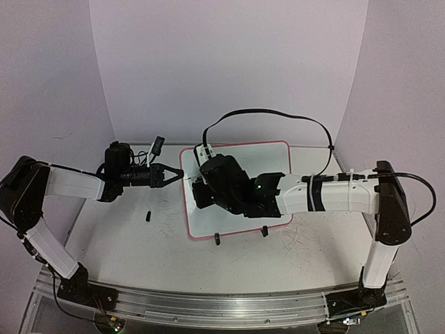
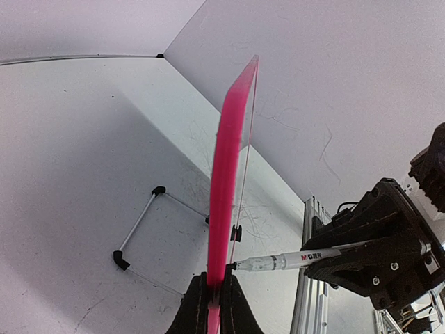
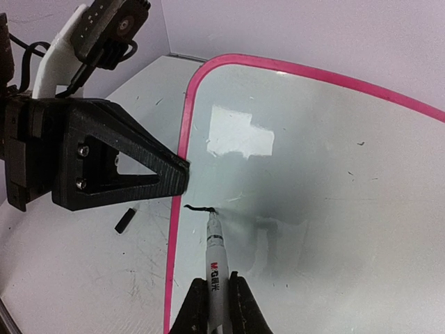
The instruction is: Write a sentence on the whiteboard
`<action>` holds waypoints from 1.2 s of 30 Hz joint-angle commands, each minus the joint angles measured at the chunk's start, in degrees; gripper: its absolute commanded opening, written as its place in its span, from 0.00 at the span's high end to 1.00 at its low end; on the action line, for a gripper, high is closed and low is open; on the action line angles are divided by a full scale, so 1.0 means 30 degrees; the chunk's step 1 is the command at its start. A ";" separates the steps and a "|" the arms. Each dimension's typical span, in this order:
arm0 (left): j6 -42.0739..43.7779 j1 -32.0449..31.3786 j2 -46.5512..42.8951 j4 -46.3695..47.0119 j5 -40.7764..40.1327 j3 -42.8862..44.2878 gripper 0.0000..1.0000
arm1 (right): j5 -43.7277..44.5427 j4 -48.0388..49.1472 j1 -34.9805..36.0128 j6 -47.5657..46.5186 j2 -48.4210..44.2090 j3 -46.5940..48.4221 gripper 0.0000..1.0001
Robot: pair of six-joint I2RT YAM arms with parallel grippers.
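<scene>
Barely begun. On the scuffed worktop point(image 1: 139, 257), at the middle of the top view, the whiteboard point(image 1: 271, 156), almost wholly blank. Pinched at its left rim by the left fingers point(image 2: 200, 306), closed tight on the pink edge at the bottom of the left wrist view. In the right fingers point(image 3: 191, 313), closed narrow low in the right wrist view, a marker point(image 3: 215, 257), tip at the white face just inside that rim. Done so far: one short black stroke point(image 3: 198, 208), slightly wavy, at the tip and close beside the left fingers. Left to do, by the look of it: nearly the entire sentence, with the wide white area toward the right of the frame free for it.

Rectangular, and glossy enough to mirror a bright patch in the upper middle of the right wrist view. Faint grey smears and specks on the face. Thin red-pink rim, rounded corners. Two small black clip feet point(image 1: 217, 239) at the lower edge in the top view. Flat or slightly raised at the held side: cannot tell. To the left of the board, a small black piece point(image 1: 148, 216) apart on the worktop, perhaps the marker's cap.
</scene>
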 commanded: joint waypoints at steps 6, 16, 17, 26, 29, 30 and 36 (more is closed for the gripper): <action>-0.0241 -0.0033 -0.0692 0.0789 0.0633 0.0580 1.00 | 0.0957 -0.0530 -0.0309 0.0185 -0.0883 -0.0290 1.00; -0.0269 -0.0036 -0.0855 0.0798 0.0591 0.0519 1.00 | -0.1595 0.2929 -0.0128 -0.2000 -0.2306 -0.2315 1.00; -0.0266 -0.0043 -0.0828 0.0801 0.0607 0.0521 1.00 | -0.1634 0.2728 -0.0110 -0.1937 -0.2043 -0.2008 1.00; -0.0270 -0.0035 -0.0798 0.0803 0.0624 0.0566 1.00 | -0.1664 0.2579 -0.0120 -0.2100 -0.1192 -0.0955 1.00; -0.0270 -0.0036 -0.0763 0.0788 0.0598 0.0577 1.00 | -0.1534 0.2279 -0.0127 -0.2013 -0.1057 -0.0850 1.00; -0.0270 -0.0029 -0.0778 0.0781 0.0600 0.0568 1.00 | -0.1532 0.2250 -0.0128 -0.2025 -0.1078 -0.0888 1.00; -0.0266 -0.0032 -0.0725 0.0795 0.0637 0.0607 1.00 | -0.1175 0.1582 -0.0119 -0.1862 -0.0728 -0.0593 1.00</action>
